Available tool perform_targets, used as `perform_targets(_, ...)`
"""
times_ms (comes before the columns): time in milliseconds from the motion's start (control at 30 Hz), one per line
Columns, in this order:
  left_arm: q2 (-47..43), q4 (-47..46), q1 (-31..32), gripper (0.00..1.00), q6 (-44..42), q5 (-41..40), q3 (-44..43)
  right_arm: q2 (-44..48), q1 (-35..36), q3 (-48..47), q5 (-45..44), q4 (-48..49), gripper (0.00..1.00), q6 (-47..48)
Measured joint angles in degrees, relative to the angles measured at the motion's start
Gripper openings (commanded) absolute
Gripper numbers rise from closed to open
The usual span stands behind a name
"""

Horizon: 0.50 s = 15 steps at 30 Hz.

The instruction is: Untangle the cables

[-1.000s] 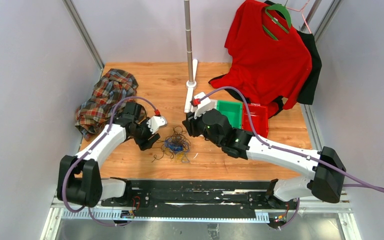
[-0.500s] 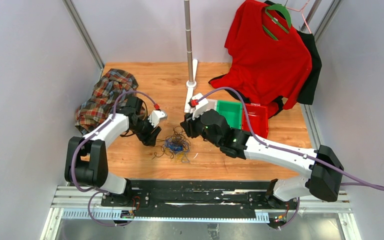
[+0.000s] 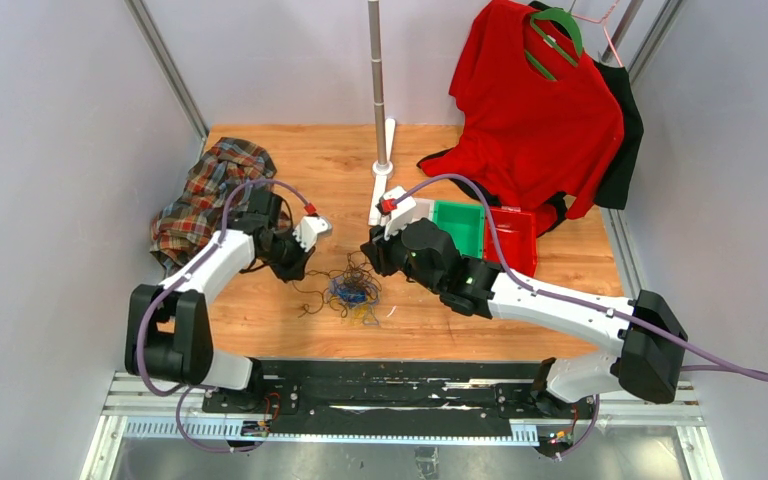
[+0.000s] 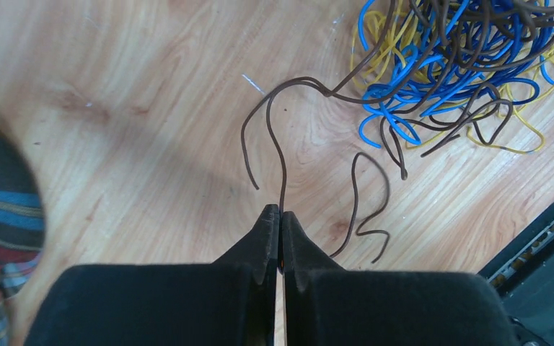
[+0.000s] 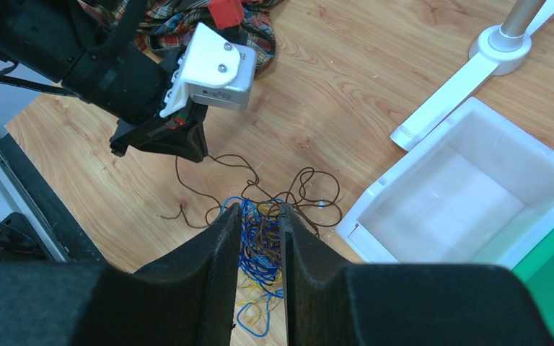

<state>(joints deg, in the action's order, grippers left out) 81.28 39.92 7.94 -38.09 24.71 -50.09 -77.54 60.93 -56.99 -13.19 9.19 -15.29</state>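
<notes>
On the worktop (image 3: 440, 320), at nine o'clock of the tangled cables (image 3: 352, 290): just pinched shut with the left fingers (image 4: 267, 238) on one brown wire (image 4: 278, 151). At one o'clock, narrowing the right fingers (image 5: 220, 245) well above the cables, gap remaining, not yet gripping. Probably ready to draw one strand out.

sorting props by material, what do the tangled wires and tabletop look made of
Thin tangled blue, yellow and brown wires: probably plastic-insulated, smooth, slightly glossy, holding stiff kinks. Light brown tabletop: wood or wood-look laminate, matte, grain rings visible.
</notes>
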Motion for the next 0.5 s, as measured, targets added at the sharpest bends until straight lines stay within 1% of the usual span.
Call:
perform_targets(100,-1.95,0.74,0.0,0.01,-0.17,-0.5,-0.7,0.0,0.0,-0.02,0.17,0.0,0.26,0.02)
perform_targets(167,-3.04,2.58,0.0,0.01,-0.31,-0.63,-2.67,0.0,0.0,-0.02,0.24,0.0,0.29,0.02)
perform_targets(233,-4.94,5.05,0.0,0.01,-0.28,-0.42,-6.21,0.0,0.0,-0.02,0.63,0.02,0.36,0.04)
perform_targets(333,-10.62,7.48,0.0,0.01,0.04,0.87,-13.05,-0.02,-0.07,-0.11,2.32,0.37,0.46,0.33)
perform_targets(367,-12.98,7.74,-0.02,0.01,0.44,1.64,-15.78,-0.17,-0.11,-0.46,3.08,0.39,0.52,0.68)
perform_targets(400,-14.95,8.02,-0.02,0.0,0.79,2.36,-18.34,-0.44,-0.17,-0.98,3.82,0.48,0.61,1.09)
perform_targets(433,-16.68,8.24,-0.02,0.0,1.29,3.28,-20.98,-0.7,-0.22,-1.51,4.61,0.55,0.67,1.38)
perform_targets(500,-19.39,8.39,-0.02,0.0,2.6,5.22,-26.1,-1.33,-0.22,-2.69,6.29,1.38,0.69,1.88)
